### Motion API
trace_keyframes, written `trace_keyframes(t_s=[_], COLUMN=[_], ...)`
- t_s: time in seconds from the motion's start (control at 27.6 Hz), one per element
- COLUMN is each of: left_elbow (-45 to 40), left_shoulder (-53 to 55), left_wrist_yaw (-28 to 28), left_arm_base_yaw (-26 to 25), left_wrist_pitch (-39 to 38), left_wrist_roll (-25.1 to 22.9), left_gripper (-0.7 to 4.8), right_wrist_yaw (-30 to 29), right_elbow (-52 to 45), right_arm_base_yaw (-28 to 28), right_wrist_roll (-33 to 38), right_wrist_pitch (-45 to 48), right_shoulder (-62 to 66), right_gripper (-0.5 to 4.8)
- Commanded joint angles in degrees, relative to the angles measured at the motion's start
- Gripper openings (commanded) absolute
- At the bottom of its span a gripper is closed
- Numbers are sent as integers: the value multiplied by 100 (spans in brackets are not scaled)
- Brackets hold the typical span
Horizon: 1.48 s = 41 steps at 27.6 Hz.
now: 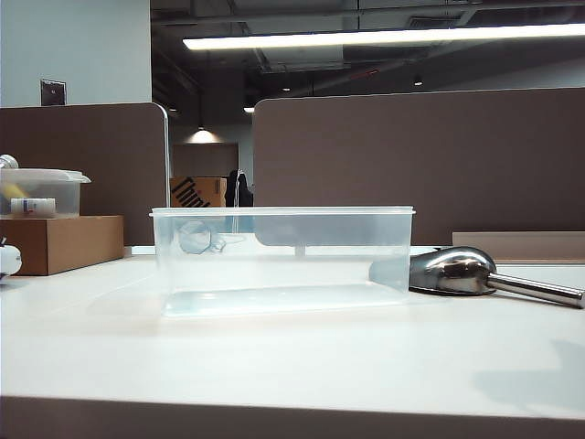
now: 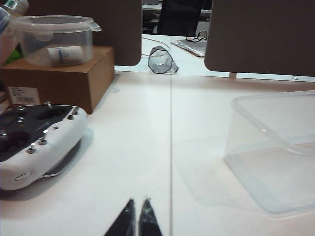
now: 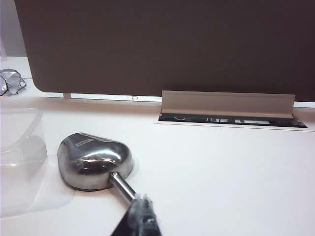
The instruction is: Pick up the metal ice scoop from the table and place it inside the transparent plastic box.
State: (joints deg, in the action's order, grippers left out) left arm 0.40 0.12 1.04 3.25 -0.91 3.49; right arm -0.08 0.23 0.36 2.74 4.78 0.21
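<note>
The right gripper [image 3: 142, 214] is still short of the scoop [image 3: 96, 161] handle, fingers pressed together and empty, so grasping is not begun. The scoop lies bowl-down on the table [image 1: 292, 352] just beside the box [image 1: 283, 259]; the left gripper [image 2: 137, 216], also closed, waits aside.

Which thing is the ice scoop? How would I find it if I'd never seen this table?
Start at the big transparent plastic box in the middle of the white table. Look just past its right end: the metal ice scoop lies on the tabletop there, bowl face-down toward the box and handle pointing away. It is the only shiny silver thing; everything near it is clear plastic or white.
</note>
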Motion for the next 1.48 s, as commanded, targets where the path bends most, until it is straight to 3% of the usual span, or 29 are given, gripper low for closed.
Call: trace_keyframes(t_s=[0.04,0.25,0.36,0.47,0.65,0.91,0.94,0.98,1.34,1.41,1.48], left_elbow=[-2,-2,-2,-2,-2,-2,-2,-2,-2,-2,-2], left_shoulder=[9,144,262,483,570,573,573,573,577,577,577], left_wrist_yaw=[15,24,24,28,46,46,46,44,46,46,46], left_arm_base_yaw=[339,1438,2024,2656,2791,2791,2791,2791,2793,2796,2798], left_wrist_pitch=[52,55,55,52,39,35,33,35,22,22,17], left_wrist_roll=[-2,-2,-2,-2,-2,-2,-2,-2,-2,-2,-2], left_gripper=[21,21,21,21,21,21,21,21,21,21,21], right_wrist_yaw=[-11,-118,-514,-828,-1113,-793,-758,-754,-835,-1056,-1305], right_elbow=[-24,-24,-24,-17,94,1012,1180,1399,3410,3692,3930], right_arm_base_yaw=[2,2,-2,-2,-2,-9,-7,-7,2,2,2], right_wrist_roll=[450,2286,2824,3248,3670,3543,3390,3156,1696,1486,1414], right_wrist_pitch=[-28,-177,-232,-321,-330,-328,-334,-374,-1843,-1921,-1971], right_shoulder=[0,0,0,0,0,42,90,190,2476,3049,3622], right_gripper=[-5,-1,40,46,46,36,-3,-9,-9,-6,54])
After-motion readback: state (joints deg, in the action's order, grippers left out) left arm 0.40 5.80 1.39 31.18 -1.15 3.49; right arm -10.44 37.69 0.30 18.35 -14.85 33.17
